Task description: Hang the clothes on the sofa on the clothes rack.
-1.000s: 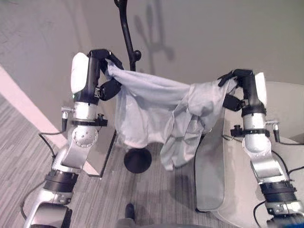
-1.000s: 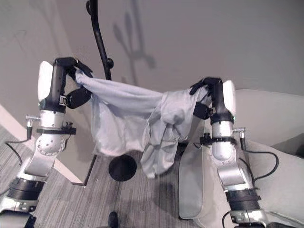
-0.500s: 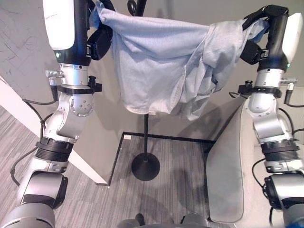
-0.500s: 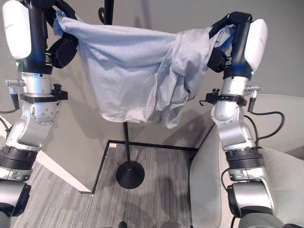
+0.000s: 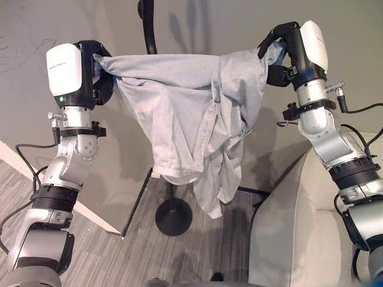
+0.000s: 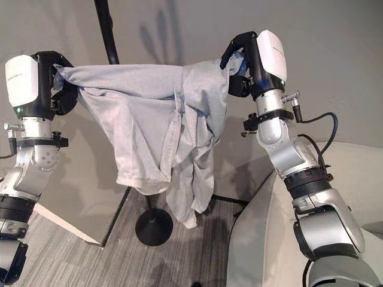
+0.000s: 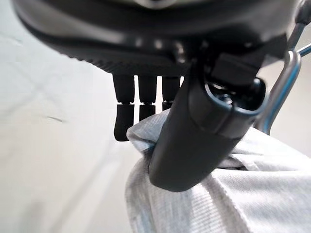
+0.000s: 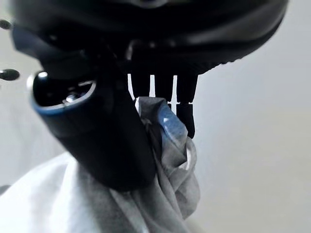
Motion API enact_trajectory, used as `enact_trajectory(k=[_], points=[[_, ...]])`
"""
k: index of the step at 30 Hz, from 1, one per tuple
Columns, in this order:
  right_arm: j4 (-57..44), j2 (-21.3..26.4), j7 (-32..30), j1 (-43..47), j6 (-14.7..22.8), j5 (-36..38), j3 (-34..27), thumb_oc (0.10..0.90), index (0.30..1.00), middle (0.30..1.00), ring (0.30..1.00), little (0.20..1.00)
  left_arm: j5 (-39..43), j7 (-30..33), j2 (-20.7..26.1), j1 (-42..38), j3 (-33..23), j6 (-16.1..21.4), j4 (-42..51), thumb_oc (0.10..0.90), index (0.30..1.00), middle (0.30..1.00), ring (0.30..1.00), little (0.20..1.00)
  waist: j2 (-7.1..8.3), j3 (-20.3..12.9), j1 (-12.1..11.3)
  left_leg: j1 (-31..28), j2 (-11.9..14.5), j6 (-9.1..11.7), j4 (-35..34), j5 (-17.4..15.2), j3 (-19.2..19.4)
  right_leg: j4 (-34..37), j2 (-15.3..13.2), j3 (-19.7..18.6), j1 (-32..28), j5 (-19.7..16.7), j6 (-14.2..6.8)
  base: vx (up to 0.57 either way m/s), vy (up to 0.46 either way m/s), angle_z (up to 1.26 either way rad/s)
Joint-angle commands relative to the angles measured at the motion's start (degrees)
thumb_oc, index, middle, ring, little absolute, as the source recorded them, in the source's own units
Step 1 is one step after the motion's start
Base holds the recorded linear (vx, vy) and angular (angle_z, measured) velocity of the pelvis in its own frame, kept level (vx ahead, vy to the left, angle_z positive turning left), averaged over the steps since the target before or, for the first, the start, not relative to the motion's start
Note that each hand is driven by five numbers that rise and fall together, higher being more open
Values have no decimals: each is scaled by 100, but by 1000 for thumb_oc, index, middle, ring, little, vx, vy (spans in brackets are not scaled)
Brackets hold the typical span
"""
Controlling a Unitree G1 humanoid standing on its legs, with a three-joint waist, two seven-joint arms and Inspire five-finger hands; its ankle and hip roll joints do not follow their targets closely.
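Observation:
A pale grey-blue shirt [image 5: 185, 107] hangs stretched between my two raised hands, its body and a sleeve drooping down in the middle. My left hand [image 5: 99, 75] is shut on one end of the shirt [image 7: 204, 194], thumb and fingers [image 7: 127, 119] pinching the cloth. My right hand [image 5: 281, 51] is shut on the other end [image 8: 170, 145], bunched cloth held between thumb and fingers. The black clothes rack pole [image 5: 147, 27] rises just behind the shirt's upper edge, nearer my left hand. Its round base [image 5: 173, 217] stands on the floor below the shirt.
A beige sofa [image 5: 311, 239] stands at the lower right, under my right arm. A plain grey wall lies behind the rack. A white partition panel [image 5: 24, 161] runs along the left, on grey striped carpet [image 5: 114, 257].
The shirt stays held in both hands, stretched in front of the rack pole. The camera view has tilted up, and the shirt's free cloth now hangs lower in the middle.

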State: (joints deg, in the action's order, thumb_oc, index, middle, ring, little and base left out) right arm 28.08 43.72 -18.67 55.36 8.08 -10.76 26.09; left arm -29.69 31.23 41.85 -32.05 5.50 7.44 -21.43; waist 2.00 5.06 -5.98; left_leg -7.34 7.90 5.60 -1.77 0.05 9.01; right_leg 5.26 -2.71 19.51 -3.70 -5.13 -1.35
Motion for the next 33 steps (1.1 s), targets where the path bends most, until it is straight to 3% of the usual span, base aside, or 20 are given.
enact_trajectory(k=[1,5,6,7,9,16,17,19,20,21,22,26,33], points=[[277,297,-190,-61,-226,190,-645,400,300,300,300,300,131,9,645,421,-765,-710,-73,400,300,300,300,300,345,-752,-161,376,-279,-161,-4,-238,-6,-29,-245,-72,-175,645,-387,22,-26,9],[-52,-63,57,-784,-158,218,-855,400,300,300,300,300,211,-189,71,1153,-998,-534,415,400,300,300,300,300,334,-695,-158,387,-262,-164,-12,-231,-9,-26,-238,-63,-157,656,-365,16,-8,4],[-391,-310,221,-1347,-98,216,-973,400,300,300,300,300,355,-323,-287,1476,-1005,-405,616,400,300,300,300,300,315,-685,-111,367,-264,-173,-31,-234,1,-26,-237,-77,-167,662,-353,30,-6,0],[-436,-306,235,-1410,-105,207,-998,400,300,300,300,300,357,-331,-292,1509,-1003,-399,632,400,300,300,300,300,315,-709,-114,364,-265,-174,-34,-232,-2,-26,-238,-74,-170,662,-353,46,-10,-1],[-732,-528,327,-2015,-16,154,-1136,400,300,300,300,300,769,-474,-762,1755,-903,-210,711,400,300,300,300,300,295,-674,-43,377,-269,-184,-50,-220,10,-26,-247,-82,-155,659,-345,0,0,0],[-1102,-1010,397,-2872,168,124,-1268,400,300,300,300,300,1333,-793,-1385,2158,-511,43,894,400,300,300,300,300,226,-649,74,375,-270,-208,-50,-228,41,-26,-276,-122,-121,647,-339,4,3,-2],[-1112,-1158,380,-2982,187,164,-1266,464,396,396,396,396,1528,-826,-1504,2203,-460,74,914,400,300,300,300,300,214,-633,99,375,-275,-216,-47,-230,54,-26,-284,-135,-111,640,-337,0,0,0],[-1141,-1329,355,-3148,217,219,-1279,800,900,900,900,900,1731,-870,-1601,2265,-395,110,934,400,300,300,300,300,193,-633,129,364,-280,-225,-53,-232,67,-26,-291,-155,-108,629,-342,8,12,-9],[-1150,-1414,319,-3259,234,238,-1281,800,900,900,900,900,1889,-851,-1673,2278,-358,160,924,507,460,460,460,460,186,-634,144,354,-284,-232,-56,-233,74,-26,-293,-158,-110,625,-340,8,12,-11],[-1159,-1468,304,-3319,232,258,-1285,800,900,900,900,900,2049,-833,-1733,2279,-344,173,927,748,822,822,822,822,180,-631,157,350,-287,-236,-60,-233,77,-27,-295,-166,-108,626,-339,4,16,-7],[-1164,-1526,256,-3422,234,261,-1320,800,900,900,900,900,2294,-857,-1812,2299,-348,202,928,800,900,900,900,900,169,-628,178,341,-293,-240,-67,-235,83,-27,-299,-169,-108,627,-338,8,19,-4],[-1226,-1605,69,-3662,192,266,-1556,800,900,900,900,900,3749,-1050,-2005,2489,-573,455,1157,800,900,900,900,900,122,-631,223,324,-305,-256,-77,-236,91,-28,-315,-171,-118,619,-347,1,15,-1],[-1986,-1625,-10,-4021,328,742,-2370,800,900,900,900,900,4588,-1140,-2075,2820,-1060,485,1445,800,900,900,900,900,104,-642,275,294,-327,-282,-110,-252,106,-34,-335,-223,-109,601,-369,1,3,0]])
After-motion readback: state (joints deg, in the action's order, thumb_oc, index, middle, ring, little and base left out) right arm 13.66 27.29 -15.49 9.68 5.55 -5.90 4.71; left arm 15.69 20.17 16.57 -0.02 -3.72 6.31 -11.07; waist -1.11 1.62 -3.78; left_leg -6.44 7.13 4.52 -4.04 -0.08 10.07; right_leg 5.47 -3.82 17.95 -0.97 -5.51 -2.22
